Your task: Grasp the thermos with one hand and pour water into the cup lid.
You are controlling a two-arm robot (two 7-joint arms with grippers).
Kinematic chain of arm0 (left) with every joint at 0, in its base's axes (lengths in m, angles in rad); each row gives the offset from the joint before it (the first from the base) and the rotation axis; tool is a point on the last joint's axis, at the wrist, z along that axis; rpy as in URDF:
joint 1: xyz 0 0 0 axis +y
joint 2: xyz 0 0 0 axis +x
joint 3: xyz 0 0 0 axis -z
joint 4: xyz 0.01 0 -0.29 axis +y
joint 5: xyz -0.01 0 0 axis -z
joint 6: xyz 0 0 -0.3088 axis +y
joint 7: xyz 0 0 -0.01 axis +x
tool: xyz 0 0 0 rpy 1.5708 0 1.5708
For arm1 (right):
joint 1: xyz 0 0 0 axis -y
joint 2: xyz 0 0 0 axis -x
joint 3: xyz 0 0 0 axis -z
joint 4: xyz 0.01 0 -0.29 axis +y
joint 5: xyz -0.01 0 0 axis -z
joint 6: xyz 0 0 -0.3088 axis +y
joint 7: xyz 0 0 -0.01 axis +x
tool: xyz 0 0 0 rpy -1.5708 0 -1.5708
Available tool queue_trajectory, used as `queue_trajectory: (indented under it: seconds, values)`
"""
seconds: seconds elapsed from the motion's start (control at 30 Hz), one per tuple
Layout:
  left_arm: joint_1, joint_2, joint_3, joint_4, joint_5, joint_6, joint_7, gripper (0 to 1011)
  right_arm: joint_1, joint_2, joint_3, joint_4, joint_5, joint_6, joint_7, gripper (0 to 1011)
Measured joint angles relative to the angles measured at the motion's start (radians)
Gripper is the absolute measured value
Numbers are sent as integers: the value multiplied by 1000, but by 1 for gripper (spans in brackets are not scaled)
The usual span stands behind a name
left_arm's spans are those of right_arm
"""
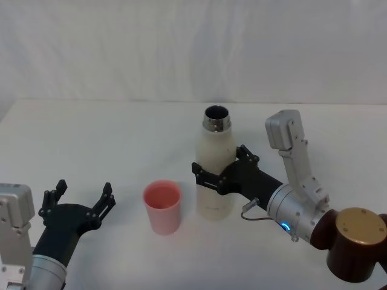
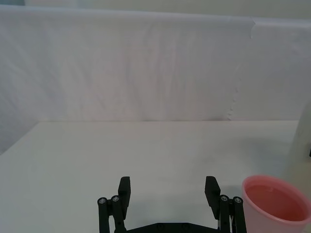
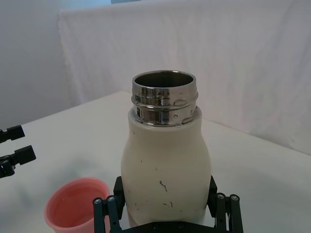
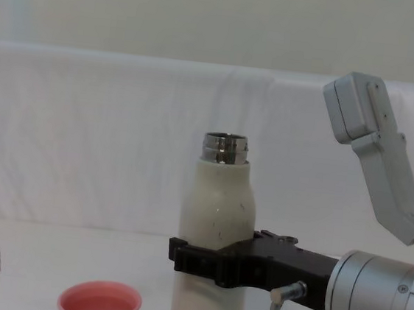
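Right claw gripping thermos (upright), table

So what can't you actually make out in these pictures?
- How much water is in the thermos: its neck looks dark inside in the head and right wrist views.
- How hard the right gripper presses on the thermos: the pictures don't show force.
- The cup lid base in the chest view: cut off by the bottom edge.

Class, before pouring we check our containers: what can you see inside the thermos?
The thermos is open, showing a shiny steel neck and dark interior. Whether water is inside cannot be seen. The right gripper clasps its body; the cup lid stands beside it.
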Motion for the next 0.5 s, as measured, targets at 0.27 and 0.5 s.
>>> queue_trajectory:
  seconds: [0.27, 0.5]
  values:
    - [0, 0, 0, 0, 0, 0, 0, 1001, -6, 16, -5, 1, 20, -25, -4, 1000]
    - [0, 0, 0, 0, 0, 0, 0, 1001, -24, 41, -3, -19, 48, -45, -6, 1000]
